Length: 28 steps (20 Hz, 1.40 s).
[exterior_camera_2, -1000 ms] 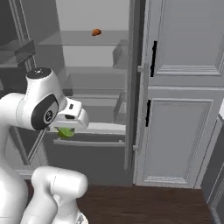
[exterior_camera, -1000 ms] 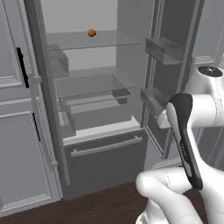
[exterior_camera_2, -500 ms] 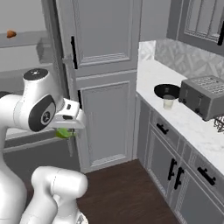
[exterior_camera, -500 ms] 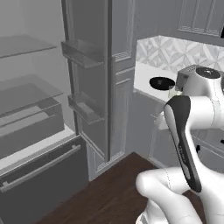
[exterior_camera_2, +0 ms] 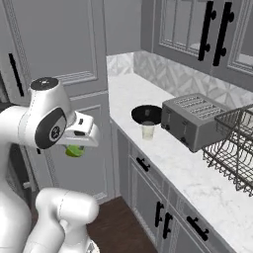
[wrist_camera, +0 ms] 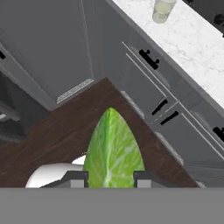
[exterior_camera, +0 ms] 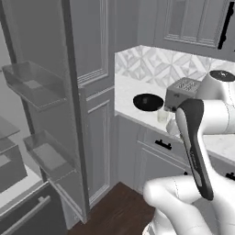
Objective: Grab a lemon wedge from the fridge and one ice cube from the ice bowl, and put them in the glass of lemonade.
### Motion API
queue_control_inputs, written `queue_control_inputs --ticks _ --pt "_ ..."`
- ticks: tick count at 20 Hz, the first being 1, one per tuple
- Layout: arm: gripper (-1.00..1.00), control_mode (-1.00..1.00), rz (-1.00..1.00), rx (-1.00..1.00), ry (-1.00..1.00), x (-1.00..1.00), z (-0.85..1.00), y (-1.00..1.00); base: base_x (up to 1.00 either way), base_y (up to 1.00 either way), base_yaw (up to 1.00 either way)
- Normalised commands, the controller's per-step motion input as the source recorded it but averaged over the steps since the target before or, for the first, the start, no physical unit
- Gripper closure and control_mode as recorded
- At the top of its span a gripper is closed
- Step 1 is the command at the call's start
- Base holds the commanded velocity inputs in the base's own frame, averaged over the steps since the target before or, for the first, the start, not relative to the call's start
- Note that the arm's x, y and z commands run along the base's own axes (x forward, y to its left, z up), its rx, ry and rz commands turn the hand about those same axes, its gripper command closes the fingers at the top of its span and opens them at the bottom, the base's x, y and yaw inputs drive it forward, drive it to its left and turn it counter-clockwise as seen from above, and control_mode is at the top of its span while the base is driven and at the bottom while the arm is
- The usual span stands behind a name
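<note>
Pinching the lemon wedge (wrist_camera: 113,151) across its flanks, gripper (wrist_camera: 109,178) partly closed on it; light, soft, slippery, so hold gently; glass of lemonade (exterior_camera_2: 147,130) near counter's front edge.

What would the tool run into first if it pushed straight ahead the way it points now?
Probably the dark wood floor in front of the base cabinets. The tool, shut on the lemon wedge, points down there, with nothing between; depth is unclear.
</note>
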Motion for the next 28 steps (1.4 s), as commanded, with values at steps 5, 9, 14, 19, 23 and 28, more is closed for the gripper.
queue_control_inputs --ticks 5,9,14,19,23,28 --pt "1.0 1.0 0.0 0.0 0.0 0.0 0.0 0.0 1.0 -0.22 -0.29" --pt "1.0 1.0 0.0 0.0 0.0 0.0 0.0 0.0 1.0 -0.17 -0.42" --pt "1.0 1.0 0.0 0.0 0.0 0.0 0.0 0.0 0.49 -0.02 -0.12" --pt "1.0 1.0 0.0 0.0 0.0 0.0 0.0 0.0 0.0 0.0 0.0" --pt "1.0 -1.0 0.0 0.0 0.0 0.39 -0.08 0.07 0.04 0.0 0.0" --pt "1.0 -1.0 0.0 0.0 0.0 1.0 -0.31 0.18 0.0 0.0 0.0"
